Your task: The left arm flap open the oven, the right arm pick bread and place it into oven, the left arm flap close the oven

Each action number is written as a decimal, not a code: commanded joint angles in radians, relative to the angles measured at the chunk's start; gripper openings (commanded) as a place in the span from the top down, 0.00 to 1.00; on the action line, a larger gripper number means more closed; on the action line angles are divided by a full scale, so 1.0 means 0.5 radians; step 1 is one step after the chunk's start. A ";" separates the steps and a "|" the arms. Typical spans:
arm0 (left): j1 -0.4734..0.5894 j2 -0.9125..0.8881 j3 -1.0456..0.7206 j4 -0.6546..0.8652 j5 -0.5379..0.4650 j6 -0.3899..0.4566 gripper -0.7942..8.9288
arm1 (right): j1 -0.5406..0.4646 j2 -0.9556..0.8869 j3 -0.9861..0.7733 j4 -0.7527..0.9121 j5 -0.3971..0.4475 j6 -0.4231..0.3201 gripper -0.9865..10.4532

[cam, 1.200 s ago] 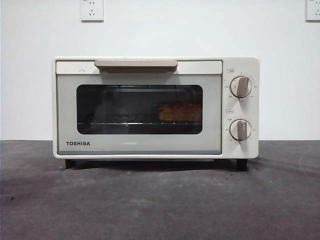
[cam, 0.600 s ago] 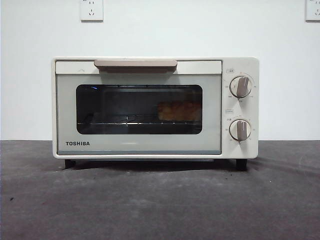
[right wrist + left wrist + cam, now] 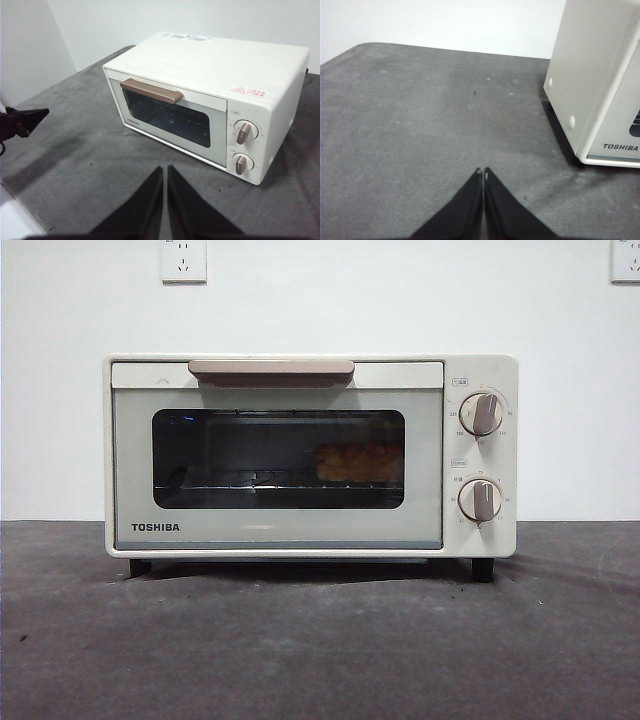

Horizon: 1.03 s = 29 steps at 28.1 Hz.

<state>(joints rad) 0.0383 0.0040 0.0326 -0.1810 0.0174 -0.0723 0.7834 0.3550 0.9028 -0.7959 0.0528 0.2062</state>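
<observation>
We see the oven [image 3: 310,455] shut on the bench [image 3: 320,640], the bread [image 3: 358,462] dimly visible inside at right. Both the left end effector [image 3: 483,172] and the right end effector [image 3: 165,170] are closed, empty, away from it.

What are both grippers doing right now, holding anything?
Left gripper: shut, empty, over the table beside the oven.
Right gripper: shut, empty, back from the closed oven.

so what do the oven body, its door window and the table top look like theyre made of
The cream-white boxy toaster oven looks like painted sheet metal: smooth, with a soft satin sheen, though plastic can't be ruled out. Its dark door window appears to be tinted glass, showing the bread through it. The grey table top looks like matte felt-like cloth, mottled and creased.
</observation>
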 commanded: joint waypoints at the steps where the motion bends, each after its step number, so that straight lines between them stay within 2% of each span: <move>1: 0.002 -0.002 -0.041 -0.012 -0.005 0.047 0.91 | 0.011 0.002 0.031 0.021 0.001 0.005 0.90; 24: 0.002 -0.002 -0.041 -0.012 -0.005 0.047 0.91 | 0.011 0.002 0.027 0.024 0.002 0.005 0.90; 29: 0.002 -0.002 -0.041 -0.012 -0.005 0.047 0.91 | -0.141 -0.021 -0.034 0.121 -0.014 -0.007 0.90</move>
<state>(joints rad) 0.0383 0.0040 0.0326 -0.1810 0.0174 -0.0616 0.7170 0.3462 0.8883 -0.7517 0.0475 0.2058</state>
